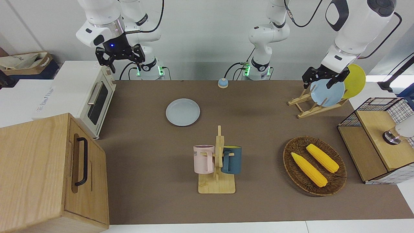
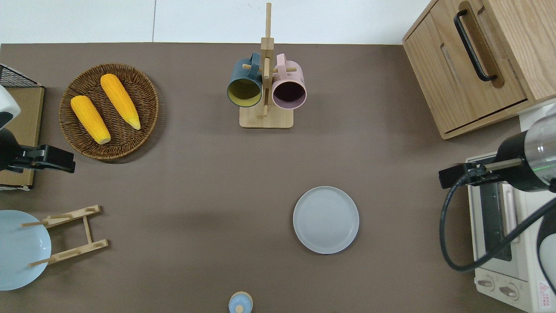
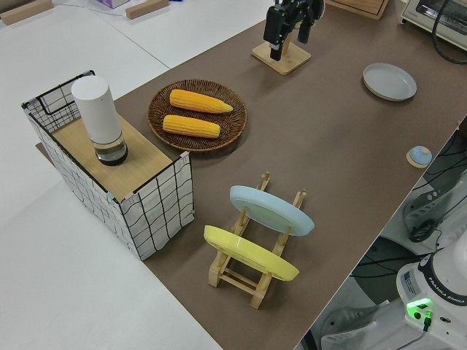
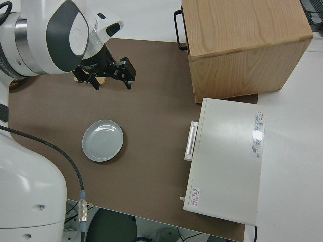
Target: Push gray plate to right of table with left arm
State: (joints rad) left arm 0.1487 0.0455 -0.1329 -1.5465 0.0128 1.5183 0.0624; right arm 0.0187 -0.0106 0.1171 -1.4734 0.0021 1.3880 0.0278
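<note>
Brown matte tabletop point(image 2: 208, 182) with white edges. Gray plate point(image 2: 325, 219) lies flat between the toaster oven point(image 1: 93, 97) and bell point(image 1: 223, 83). Both arms parked; gripper states cannot be determined. Pink mug point(image 1: 203, 158) lettering possibly "ME".

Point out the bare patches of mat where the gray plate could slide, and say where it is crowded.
Bare mat runs from the gray plate toward the toaster oven, and toward the plate rack. Another open strip lies between the plate and the mug rack. Crowded: the left arm's end, with the rack, the corn basket and the wire-sided box. The wooden cabinet fills one far corner.
</note>
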